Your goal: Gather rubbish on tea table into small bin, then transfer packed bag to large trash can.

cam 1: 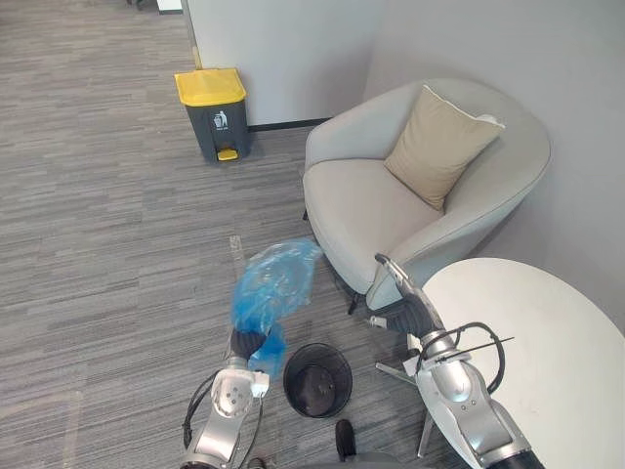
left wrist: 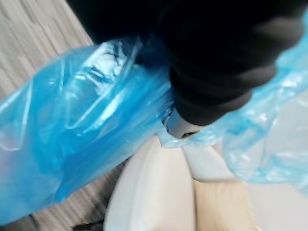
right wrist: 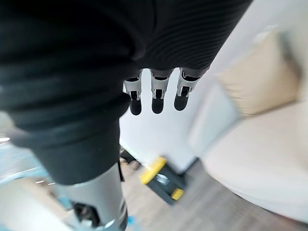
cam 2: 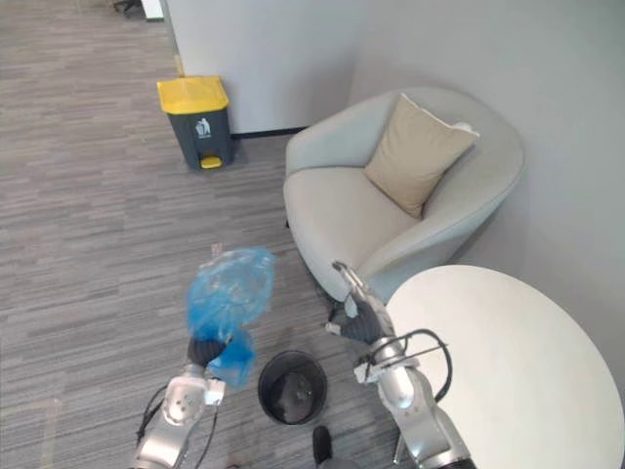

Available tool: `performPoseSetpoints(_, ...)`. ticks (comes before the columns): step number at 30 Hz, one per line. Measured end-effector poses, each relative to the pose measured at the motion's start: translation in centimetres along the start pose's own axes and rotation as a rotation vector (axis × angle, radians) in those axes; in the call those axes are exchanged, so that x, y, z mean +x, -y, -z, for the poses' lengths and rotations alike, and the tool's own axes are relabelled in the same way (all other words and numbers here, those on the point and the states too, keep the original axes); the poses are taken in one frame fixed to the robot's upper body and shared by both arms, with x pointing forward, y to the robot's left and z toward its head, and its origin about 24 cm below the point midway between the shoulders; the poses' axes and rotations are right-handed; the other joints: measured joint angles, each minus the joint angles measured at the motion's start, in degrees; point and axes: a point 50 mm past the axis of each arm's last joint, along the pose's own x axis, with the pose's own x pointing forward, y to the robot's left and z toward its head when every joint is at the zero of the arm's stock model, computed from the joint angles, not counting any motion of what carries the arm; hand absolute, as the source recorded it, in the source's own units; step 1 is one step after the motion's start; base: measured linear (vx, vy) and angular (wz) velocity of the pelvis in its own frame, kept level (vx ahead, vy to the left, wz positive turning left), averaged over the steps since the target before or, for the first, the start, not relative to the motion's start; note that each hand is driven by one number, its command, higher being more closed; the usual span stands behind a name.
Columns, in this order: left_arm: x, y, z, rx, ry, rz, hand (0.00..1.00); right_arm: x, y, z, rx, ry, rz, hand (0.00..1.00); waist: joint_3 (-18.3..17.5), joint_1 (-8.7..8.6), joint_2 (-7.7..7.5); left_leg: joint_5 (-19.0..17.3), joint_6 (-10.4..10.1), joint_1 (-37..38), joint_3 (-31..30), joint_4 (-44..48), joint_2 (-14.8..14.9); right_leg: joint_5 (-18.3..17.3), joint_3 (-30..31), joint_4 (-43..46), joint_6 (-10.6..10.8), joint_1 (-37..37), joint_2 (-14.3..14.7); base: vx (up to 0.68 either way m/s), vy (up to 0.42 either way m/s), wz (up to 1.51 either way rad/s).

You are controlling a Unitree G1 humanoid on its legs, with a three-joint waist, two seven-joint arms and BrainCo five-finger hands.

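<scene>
While a crinkled, translucent blue plastic bag (cam 1: 273,283) is held up, the right hand (cam 1: 398,290) spreads loose

Where the grey, fine-striped carpet floor (cam 1: 107,244) meets the seating corner, the left hand (cam 1: 246,342) is raised with the bag bunched at it. The thin film balloons above the dark ribbed cover in glossy folds. A short blue tail sticks out on the other side of the hand, so the fingers are clenched round the bag's gathered neck. In the left wrist view the plastic wraps close about them, with one silver piece showing. The bag is clear of the floor, above and a little to the left of the small round black mesh bin (cam 1: 290,376). The bin stands upright on the carpet between the two arms, apart from the bag.

The right hand is in the air just beside the rim of the round, smooth white table (cam 1: 527,342) and near the front of the rounded, pale grey upholstered armchair (cam 1: 361,205). Its fingers (right wrist: 157,94) are released, stretched out straight in a row in free air.

A square tan fabric cushion (cam 1: 439,142) leans against the armchair's curved back. Well apart, by the white wall (cam 1: 283,49), stands the large dark grey plastic trash can (cam 1: 215,112), its yellow lid closed.
</scene>
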Motion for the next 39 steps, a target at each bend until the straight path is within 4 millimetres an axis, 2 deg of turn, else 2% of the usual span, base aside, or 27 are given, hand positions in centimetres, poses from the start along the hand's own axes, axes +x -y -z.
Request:
performPoseSetpoints(3, -0.4, -0.3, 2.0, 0.002, -0.085, 0.001, 1.0, -1.1, -1.9, 2.6, 0.137, -0.171, -0.009, 0.0, -0.3, -0.02, 0.96, 0.01, -0.02, -0.1, -0.37, 0.32, -0.01, 0.0, -0.85, -0.02, 0.0, 0.23, 0.02, -0.03, -0.027, 0.06)
performPoseSetpoints(6, -1.1, -0.7, 3.9, -0.025, -0.174, -0.018, 1.0, -2.4, -3.7, 5.2, 0.285, -0.347, -0.025, 0.0, -0.35, 0.02, 1.13, 0.01, -0.03, 0.11, -0.66, 0.62, 0.02, 0.02, -1.18, -0.31, -0.01, 0.9, 0.02, -0.03, -0.02, 0.05)
performPoseSetpoints(8, -1.9, -1.5, 6.1, -0.065, -0.275, -0.04, 1.0, -3.7, -4.9, 7.2, 0.395, -0.488, -0.019, 0.0, -0.33, 0.23, 1.16, 0.13, -0.2, 0.11, -0.53, 0.63, 0.02, 0.33, -1.23, -0.62, -0.14, 0.95, -0.03, -0.04, -0.02, -0.04)
performPoseSetpoints(13, -3.4, -1.8, 8.9, -0.125, -0.416, -0.054, 1.0, -6.0, -6.4, 9.8, 0.477, -0.672, -0.031, 0.0, -0.32, 1.16, 1.18, 0.3, -0.41, 0.33, -0.48, 0.62, 0.02, 0.59, -1.24, -0.75, -0.23, 1.17, -0.03, -0.01, -0.003, -0.01)
performPoseSetpoints(16, -4.7, -1.5, 10.6, -0.152, -0.499, -0.051, 1.0, -7.0, -7.1, 10.7, 0.493, -0.743, -0.047, 0.0, -0.08, 1.51, 1.44, 0.29, -0.43, 1.86, -0.45, 0.43, -0.01, 0.59, -1.26, -0.96, -0.23, 2.71, -0.02, 0.0, 0.0, 0.0)
performPoseSetpoints(20, -5.8, -1.3, 12.0, -0.149, -0.572, -0.043, 1.0, -7.5, -7.3, 11.3, 0.494, -0.788, -0.048, 0.0, 0.46, 1.9, 1.38, 0.32, -0.46, 2.18, -0.11, 0.49, -0.13, 0.61, -0.99, -0.64, -0.2, 2.73, -0.13, -0.04, 0.002, -0.04)
performPoseSetpoints(23, -6.2, -1.2, 12.5, -0.16, -0.605, -0.048, 1.0, -7.2, -7.4, 11.6, 0.488, -0.805, -0.045, 0.0, 2.89, 2.62, 0.7, 0.27, -0.45, 2.29, 1.55, 1.46, -0.02, 0.63, 0.8, 0.91, -0.14, 1.65, -0.09, -0.09, 0.015, -0.25)
performPoseSetpoints(26, -5.5, -1.0, 12.0, -0.183, -0.589, -0.059, 1.0, -6.4, -7.2, 11.3, 0.479, -0.79, -0.032, 0.0, 5.89, 2.93, -0.09, -0.93, -0.17, 0.07, 3.54, 5.6, 0.68, -0.12, 2.17, 4.7, 0.81, -1.27, 0.24, -0.14, -0.002, -0.26)
performPoseSetpoints(28, -5.0, -1.1, 11.7, -0.193, -0.573, -0.066, 1.0, -5.5, -7.3, 11.0, 0.485, -0.774, -0.022, 0.0, 6.87, 3.01, -0.65, -2.27, 0.97, -3.57, 4.91, 10.89, 1.66, -2.7, 0.13, 8.65, 2.97, -4.94, -0.4, -0.17, -0.008, -0.23)
performPoseSetpoints(29, -4.6, -1.2, 11.3, -0.2, -0.555, -0.072, 1.0, -5.2, -7.2, 10.9, 0.486, -0.769, -0.017, 0.0, 7.74, 3.15, -0.38, -2.53, 1.4, -4.29, 5.15, 11.87, 2.66, -5.58, -3.54, 11.96, 3.02, -6.38, -1.1, -0.24, -0.031, -0.18)
performPoseSetpoints(30, -4.1, -1.1, 10.9, -0.21, -0.537, -0.073, 1.0, -4.7, -7.4, 10.6, 0.491, -0.761, -0.02, 0.0, 8.93, 3.49, 0.0, -2.71, 1.66, -4.93, 5.49, 13.08, 3.65, -7.67, -6.64, 20.71, 0.74, -9.25, -2.44, -0.2, -0.045, -0.1)
performPoseSetpoints(31, -3.8, -1.5, 10.7, -0.211, -0.527, -0.081, 1.0, -4.7, -8.0, 10.3, 0.51, -0.761, -0.027, 0.0, 8.96, 3.57, -0.33, -2.83, 1.64, -4.96, 5.24, 13.98, 4.23, -11.69, -8.73, 35.74, -0.27, -11.54, -4.33, -0.14, -0.069, 0.04)
performPoseSetpoints(33, -3.7, -1.8, 10.5, -0.209, -0.511, -0.089, 1.0, -4.7, -8.4, 10.0, 0.522, -0.761, -0.035, 0.0, 8.43, 3.93, -1.36, -2.82, 1.6, -5.44, 3.9, 15.29, 4.43, -16.08, -8.49, 47.49, 0.93, -10.26, -6.49, -0.04, -0.171, 0.22)
performPoseSetpoints(34, -3.5, -1.9, 10.3, -0.21, -0.499, -0.091, 1.0, -4.6, -8.5, 9.9, 0.521, -0.754, -0.037, 0.0, 8.05, 4.51, -1.99, -2.78, 1.55, -6.64, 3.29, 16.55, 4.44, -17.75, -7.92, 50.21, 1.78, -9.69, -7.51, -0.09, -0.311, 0.31)
performPoseSetpoints(35, -3.1, -2.0, 9.8, -0.215, -0.476, -0.095, 1.0, -4.2, -8.3, 9.8, 0.518, -0.744, -0.032, 0.0, 8.1, 4.55, -2.74, -2.58, 1.24, -8.53, 2.06, 18.4, 4.57, -18.45, -7.93, 49.96, 3.05, -10.5, -6.71, -0.1, -0.237, 0.25)
performPoseSetpoints(36, -3.1, -1.2, 9.6, -0.235, -0.479, -0.084, 1.0, -3.7, -8.0, 9.7, 0.509, -0.733, -0.025, 0.0, 8.09, 5.33, -1.37, -1.37, 0.48, -9.64, 0.6, 17.35, 4.99, -18.17, -7.32, 47.43, 3.5, -10.67, -4.59, -0.17, -0.22, 0.13)
performPoseSetpoints(37, -3.4, -0.4, 9.7, -0.257, -0.491, -0.077, 1.0, -3.7, -7.4, 10.0, 0.482, -0.731, -0.018, 0.0, 7.44, 6.18, 0.15, 1.4, 0.5, -10.23, -0.02, 14.11, 6.52, -20.36, -6.23, 42.17, 3.65, -8.5, -2.53, -0.14, -0.193, 0.06)
performPoseSetpoints(38, -3.7, -0.3, 9.6, -0.264, -0.485, -0.078, 1.0, -3.3, -7.4, 9.8, 0.463, -0.711, -0.025, 0.0, 7.68, 6.33, -0.46, 3.73, -0.68, -10.7, 0.66, 12.79, 6.16, -22.9, -4.56, 41.63, 2.26, -7.17, -2.68, -0.15, -0.234, 0.14)
performPoseSetpoints(39, -3.4, -0.2, 9.3, -0.263, -0.474, -0.07, 1.0, -2.9, -7.4, 9.6, 0.456, -0.7, -0.026, 0.0, 8.14, 6.18, -1.46, 4.43, -1.68, -12.02, 0.51, 12.94, 5.65, -26.3, -4.12, 37.8, 0.76, -5.74, -2.68, -0.19, -0.326, 0.22)
